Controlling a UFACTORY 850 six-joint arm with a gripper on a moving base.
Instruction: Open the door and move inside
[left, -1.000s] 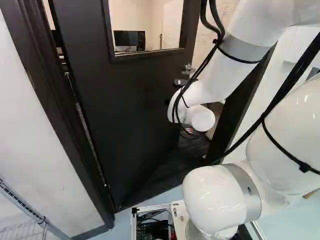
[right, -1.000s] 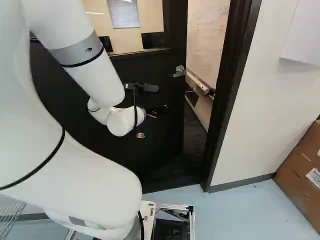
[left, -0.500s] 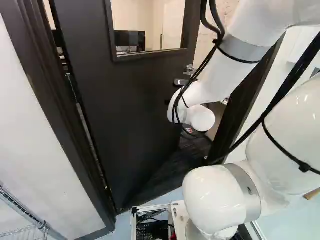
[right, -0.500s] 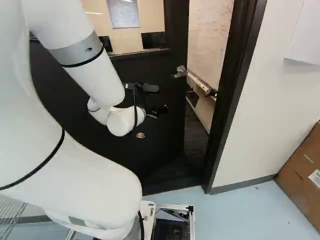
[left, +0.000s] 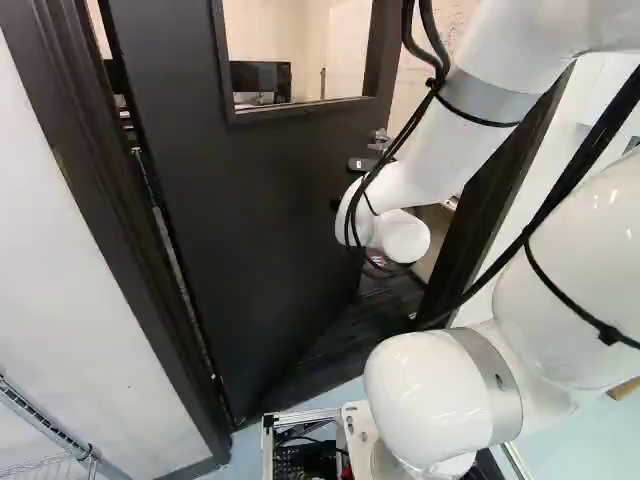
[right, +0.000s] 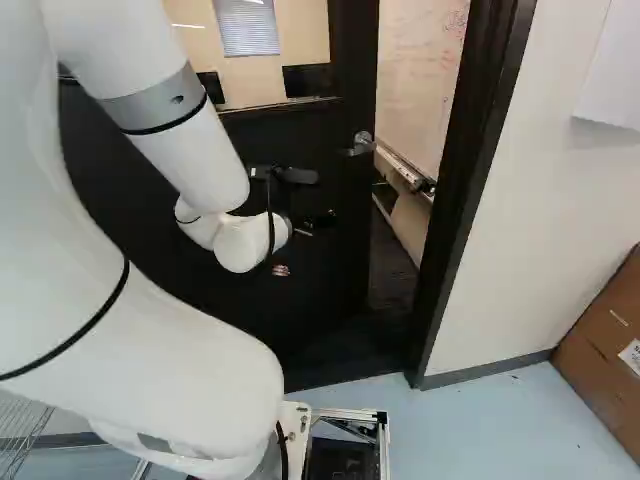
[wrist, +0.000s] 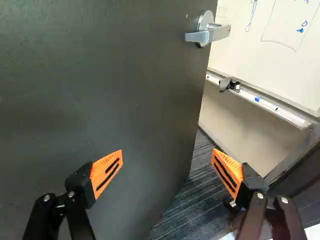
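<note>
"Any words or numbers you can read?"

"None. There's a white label (right: 630, 354) on the brown box (right: 590, 365) at the right of the right base view, but its print is too small to tell."

"And the whiteboard (wrist: 240, 55)?"

"In the wrist view it has small blue marks (wrist: 300, 30) and thin drawn lines. In the right base view there's faint reddish writing (right: 456, 22) on it. I can't make out a letter."

"Anything on the arm?"

"A little dark mark (right: 178, 99) on its grey band (right: 148, 105), too small to read."
</note>
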